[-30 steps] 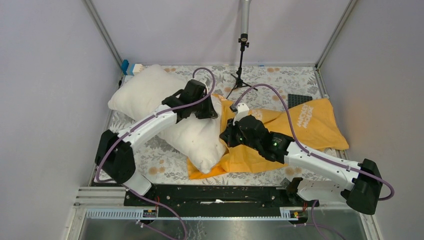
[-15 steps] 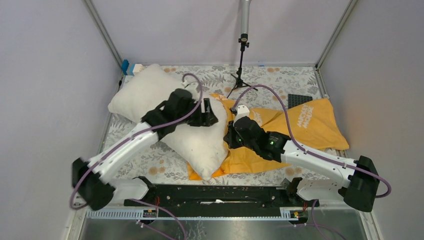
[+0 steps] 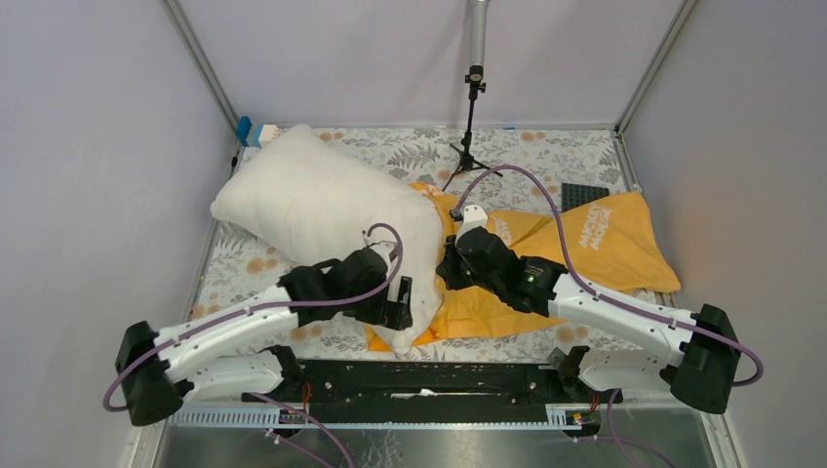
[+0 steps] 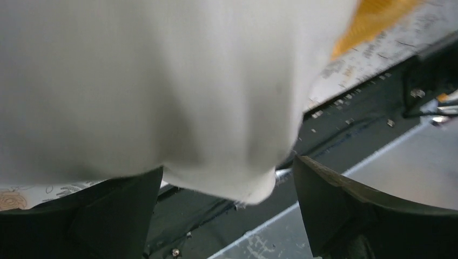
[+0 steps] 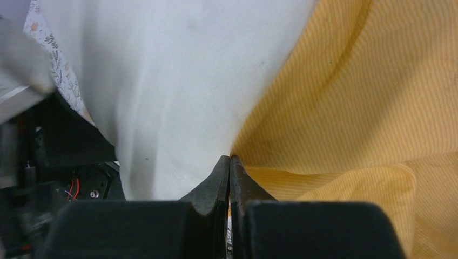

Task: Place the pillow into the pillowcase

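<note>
The pillow (image 3: 322, 200), plump and white, is lying slantwise on the flower-printed table cover (image 3: 546, 156), with most of its bulk sitting out in the open. The orange-yellow pillowcase (image 3: 595, 244), printed with white lettering, is spreading out wrinkled to the right of the pillow. Its left part is running under the pillow's near right end, so that a strip of orange is showing just below the pillow's near corner.

The left gripper (image 4: 227, 170) is hovering at that near corner with its jaws standing wide. In the left wrist view the rounded white corner is hanging down between the two black fingers (image 4: 113, 216), which are starting to close on it. Whether either finger is brushing the fabric cannot be told.

The right gripper (image 5: 229, 162) is working at the pillow's right side, just where white fabric is meeting orange cloth. Its fingers are pressing tightly together, and a thin sliver of the orange cloth is showing pinched between them in the right wrist view.

A slim black tripod (image 3: 471, 136) is standing behind the pillow's right end, apart from it. A dark flat plate (image 3: 583, 195) is lying well to the right of the pillow, beside the far edge of the orange cloth.
</note>
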Motion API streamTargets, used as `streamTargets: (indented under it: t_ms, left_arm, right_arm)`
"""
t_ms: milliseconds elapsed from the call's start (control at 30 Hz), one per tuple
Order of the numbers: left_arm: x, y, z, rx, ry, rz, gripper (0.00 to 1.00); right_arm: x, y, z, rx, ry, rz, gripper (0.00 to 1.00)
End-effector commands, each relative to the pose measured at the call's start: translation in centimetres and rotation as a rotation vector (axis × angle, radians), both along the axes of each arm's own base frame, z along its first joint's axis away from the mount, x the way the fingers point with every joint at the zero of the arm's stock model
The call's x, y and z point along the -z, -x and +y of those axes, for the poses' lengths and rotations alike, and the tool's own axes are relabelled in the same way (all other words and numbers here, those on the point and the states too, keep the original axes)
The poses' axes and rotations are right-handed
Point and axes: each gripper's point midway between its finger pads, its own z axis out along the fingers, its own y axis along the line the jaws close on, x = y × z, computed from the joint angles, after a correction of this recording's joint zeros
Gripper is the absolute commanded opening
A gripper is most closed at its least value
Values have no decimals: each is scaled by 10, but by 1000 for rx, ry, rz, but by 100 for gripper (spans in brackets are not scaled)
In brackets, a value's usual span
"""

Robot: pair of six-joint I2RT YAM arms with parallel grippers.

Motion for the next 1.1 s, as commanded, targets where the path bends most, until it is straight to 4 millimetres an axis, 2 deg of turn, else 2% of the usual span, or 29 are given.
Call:
streamTargets:
  t_ms: [0, 33, 100, 133, 233, 267, 333, 433, 567, 633, 667, 800, 967, 1067]
  left_arm:
    - [17, -33, -25, -77, -18, -53, 99]
    - [17, -44, -32, -92, -24, -74, 99]
    - [5, -66, -48, -118, -16, -131, 97]
    - [-7, -75, -56, -122, -4, -164, 86]
    - [-44, -102, -67, -158, 19, -257, 9]
    - [-56, -109, -68, -168, 26, -277, 0]
    - [-81, -123, -70, -185, 55, -316, 0]
    - [-106, -139, -70, -205, 102, -339, 0]
    - [-105, -168, -70, -257, 195, -304, 0]
    - [-93, -184, -78, -271, 311, -260, 0]
    - [-83, -186, -86, -261, 367, -229, 0]
    - [-41, -192, -113, -237, 492, -143, 0]
    - [28, -182, -125, -239, 504, -10, 0]
    - [50, -170, -125, -248, 508, 34, 0]
  right_arm:
    - [-17, 0, 2, 5, -43, -25, 0]
    - [-16, 1, 2, 2, -43, -23, 0]
    - [-14, 3, 0, 1, -34, -15, 0]
    - [-12, 4, -2, 2, -26, -10, 0]
    - [-3, 9, -8, -2, 0, 9, 0]
    - [0, 10, -9, -5, 2, 14, 0]
    - [6, 13, -12, -6, 17, 26, 0]
    - [13, 17, -15, -13, 34, 45, 0]
    - [7, 21, -9, -50, 22, 59, 0]
    - [-5, 23, 0, -87, -8, 63, 0]
    - [-8, 26, 4, -105, -15, 71, 0]
    - [-42, 33, 23, -192, -95, 70, 0]
    - [-85, 44, 42, -290, -206, 62, 0]
    - [-97, 44, 52, -306, -248, 65, 0]
